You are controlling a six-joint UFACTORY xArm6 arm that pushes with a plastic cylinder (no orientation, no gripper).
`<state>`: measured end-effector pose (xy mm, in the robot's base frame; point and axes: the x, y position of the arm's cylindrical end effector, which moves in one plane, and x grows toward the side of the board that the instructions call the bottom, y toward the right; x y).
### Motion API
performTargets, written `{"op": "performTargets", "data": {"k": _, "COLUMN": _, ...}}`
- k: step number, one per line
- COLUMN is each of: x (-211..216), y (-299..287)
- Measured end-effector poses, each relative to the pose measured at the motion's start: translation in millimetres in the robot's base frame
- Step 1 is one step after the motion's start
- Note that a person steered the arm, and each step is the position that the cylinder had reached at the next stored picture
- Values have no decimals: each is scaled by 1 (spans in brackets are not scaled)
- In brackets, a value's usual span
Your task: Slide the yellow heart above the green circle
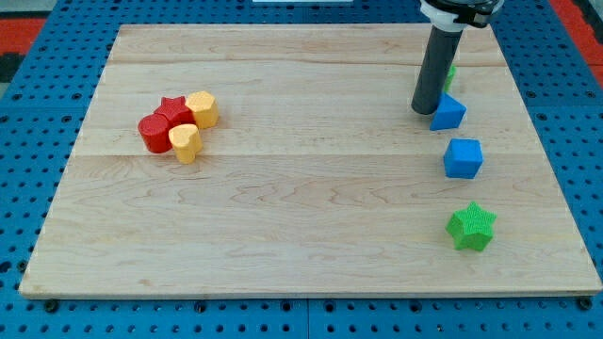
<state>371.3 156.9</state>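
My tip [423, 111] (bare rod, nothing clamped) far right of yellow heart [186, 143], touching blue block [448, 112]. Risk: heart drags red star [173, 113] along.

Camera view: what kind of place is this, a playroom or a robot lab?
Probably a robot lab bench. A wooden board lies on a blue pegboard full of holes, with small blocks such as a yellow heart and a green star. My tip stands beside a blue block.
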Motion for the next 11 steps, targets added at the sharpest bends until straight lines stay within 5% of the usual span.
{"op": "performTargets", "data": {"k": 2, "x": 0, "y": -67}}
{"op": "performTargets", "data": {"k": 4, "x": 119, "y": -128}}
{"op": "performTargets", "data": {"k": 6, "x": 116, "y": -311}}
{"op": "performTargets", "data": {"k": 7, "x": 94, "y": -352}}
{"op": "performTargets", "data": {"k": 11, "x": 15, "y": -220}}
